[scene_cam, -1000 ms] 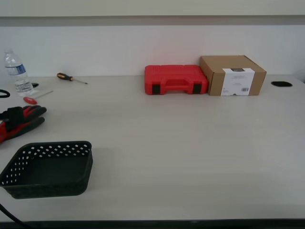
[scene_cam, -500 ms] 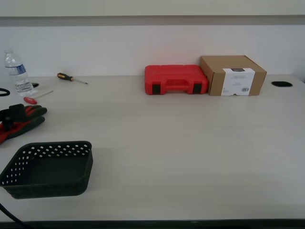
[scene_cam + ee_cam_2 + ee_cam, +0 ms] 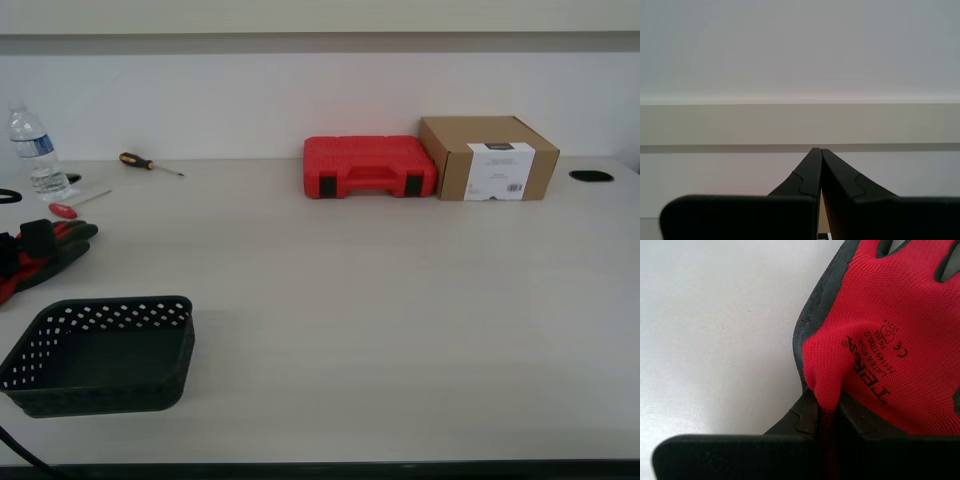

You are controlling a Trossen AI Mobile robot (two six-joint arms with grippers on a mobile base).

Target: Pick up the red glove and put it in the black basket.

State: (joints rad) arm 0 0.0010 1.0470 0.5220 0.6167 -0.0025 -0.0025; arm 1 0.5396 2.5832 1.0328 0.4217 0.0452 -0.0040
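The first gripper [image 3: 827, 407] has its jaws pressed onto a pinched fold of the red glove [image 3: 890, 340]; the knit is bunched up between the two black fingers [image 3: 805, 420], so the grasp looks taken. On the exterior view, the red glove [image 3: 45, 250] lies at the bench's left edge, with the dark gripper part over it; whether it is clear of the surface cannot be told. The black basket [image 3: 100, 355] stands near the front left corner of the bench [image 3: 400, 320], just in front of the glove and apart from it, and holds nothing visible. The second gripper [image 3: 820, 155] is pressed together on nothing, pointed at a bare wall, and plays no part at present. Other items noted: a red case [image 3: 370, 167] and a cardboard box [image 3: 488, 158] side by side at the back edge, a water bottle [image 3: 32, 152] and a screwdriver [image 3: 148, 163] toward the back left. Assessment: pickup secured or nearly so; lift, short carry to the basket and release remain outstanding.
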